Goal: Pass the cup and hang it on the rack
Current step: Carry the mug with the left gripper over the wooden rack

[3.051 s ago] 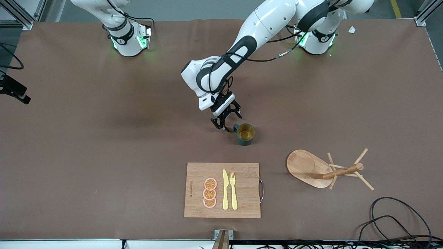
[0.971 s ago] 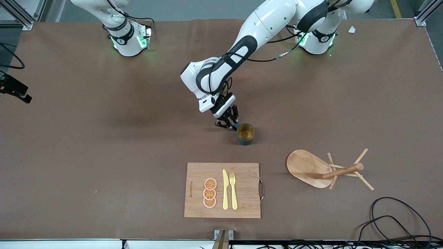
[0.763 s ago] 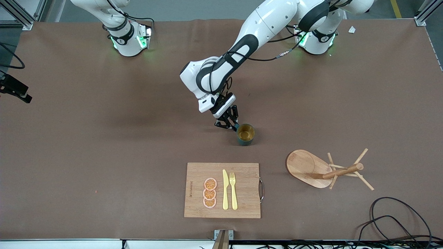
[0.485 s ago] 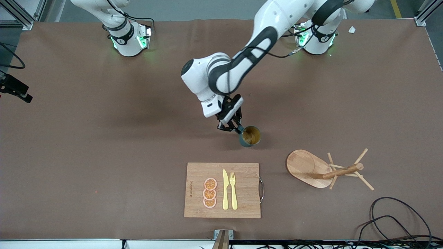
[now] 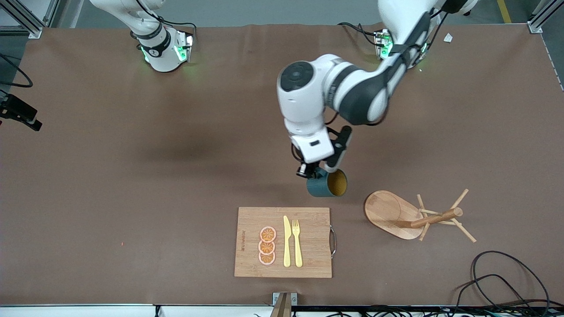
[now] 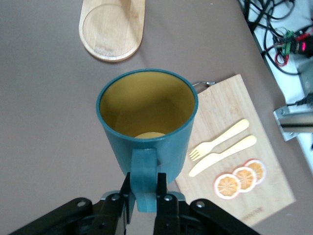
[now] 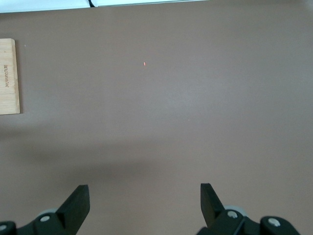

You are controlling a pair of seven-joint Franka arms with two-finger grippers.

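Observation:
My left gripper [image 5: 313, 172] is shut on the handle of the dark teal cup [image 5: 327, 184], held in the air on its side, its ochre mouth turned toward the rack. In the left wrist view the fingers [image 6: 163, 188] clamp the cup's [image 6: 146, 122] handle. The light wooden rack [image 5: 398, 214] stands upright, toward the left arm's end of the table, its post pointing up; its oval base shows in the left wrist view [image 6: 112, 27]. My right gripper [image 7: 144, 205] is open and empty above bare table; it is at the left edge of the front view.
A wooden cutting board [image 5: 251, 233] with a metal handle lies near the front edge, holding orange slices [image 5: 267, 245], a yellow knife [image 5: 287, 242] and a fork [image 5: 297, 242]. Black cables [image 5: 502, 281] lie at the front corner near the rack.
My left gripper closed on the cup's handle, lifted it off the table and swung it toward the rack, tipping it on its side. The right arm has not moved.

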